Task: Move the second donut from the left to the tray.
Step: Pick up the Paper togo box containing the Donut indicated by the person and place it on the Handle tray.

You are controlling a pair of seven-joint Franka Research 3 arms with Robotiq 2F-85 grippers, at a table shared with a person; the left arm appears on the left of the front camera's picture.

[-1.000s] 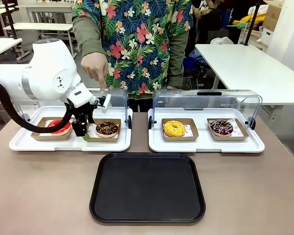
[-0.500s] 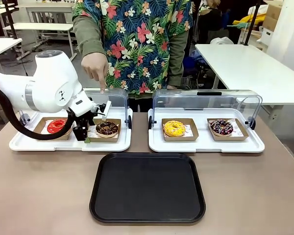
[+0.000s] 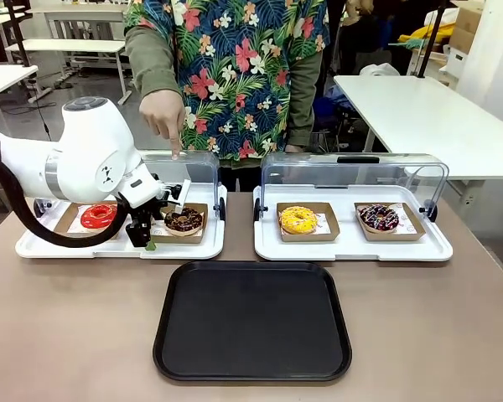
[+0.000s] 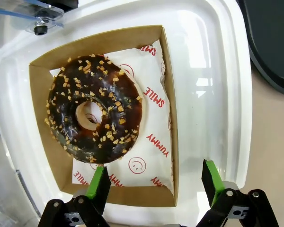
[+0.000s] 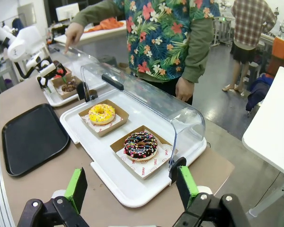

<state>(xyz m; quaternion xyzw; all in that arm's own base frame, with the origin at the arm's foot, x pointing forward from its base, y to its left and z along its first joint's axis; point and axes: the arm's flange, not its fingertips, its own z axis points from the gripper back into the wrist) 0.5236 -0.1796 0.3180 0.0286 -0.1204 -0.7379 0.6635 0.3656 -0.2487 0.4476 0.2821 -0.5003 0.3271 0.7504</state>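
Observation:
The chocolate-glazed donut (image 3: 184, 220) (image 4: 93, 109) with pale sprinkles lies in its brown cardboard box (image 4: 40, 118) on white paper, second from the left. My left gripper (image 3: 147, 237) (image 4: 156, 182) is open and low over the box's near edge. One green pad (image 4: 99, 182) is above the paper inside the box, the other (image 4: 212, 178) outside its wall. The black tray (image 3: 253, 320) (image 4: 270, 38) lies in front of it. My right gripper (image 5: 131, 187) hangs open above the table's right end, holding nothing.
The box sits on a white display tray (image 3: 42, 244) beside a red-glazed donut (image 3: 98, 215). A person's hand (image 3: 163, 117) holds a finger on its raised clear lid (image 3: 197, 166). The second display tray (image 3: 352, 247) holds a yellow donut (image 3: 298, 219) and a dark multicoloured-sprinkle donut (image 3: 378, 218).
My left arm has sunk, bringing the open gripper lower at the chocolate donut's box and uncovering the red donut. The person's hand stayed put.

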